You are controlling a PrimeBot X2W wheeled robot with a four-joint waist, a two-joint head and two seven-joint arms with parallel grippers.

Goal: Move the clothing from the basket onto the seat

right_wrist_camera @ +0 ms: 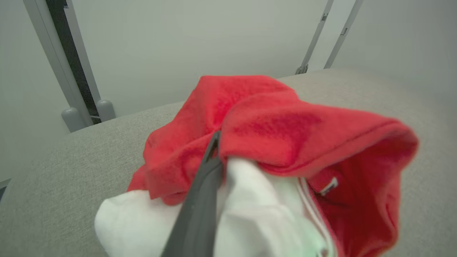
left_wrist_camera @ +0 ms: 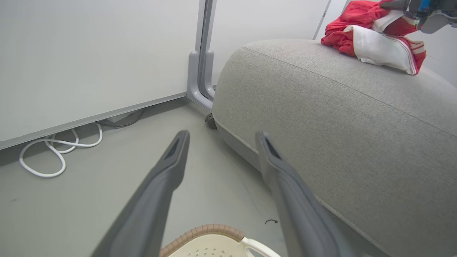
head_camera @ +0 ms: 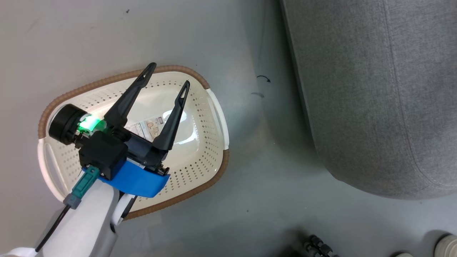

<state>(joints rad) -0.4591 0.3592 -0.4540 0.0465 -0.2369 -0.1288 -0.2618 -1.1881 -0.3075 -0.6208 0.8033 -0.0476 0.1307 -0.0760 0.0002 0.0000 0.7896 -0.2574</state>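
Grey floor (head_camera: 250, 200) lies before us, with the cream basket (head_camera: 205, 121) at 9 o'clock of the head view and the grey sofa (head_camera: 375, 89) at 3 o'clock, apart from it. Our left claw (head_camera: 170, 73) hangs over the basket, its fingers spread wide toward 1 o'clock, gripping nothing. A label (head_camera: 148, 128) lies on the basket's bottom. Our right claw (right_wrist_camera: 214, 142) is closed on the red-and-white clothing (right_wrist_camera: 278, 125), which rests bunched on the sofa's top, at 1 o'clock in the left wrist view.
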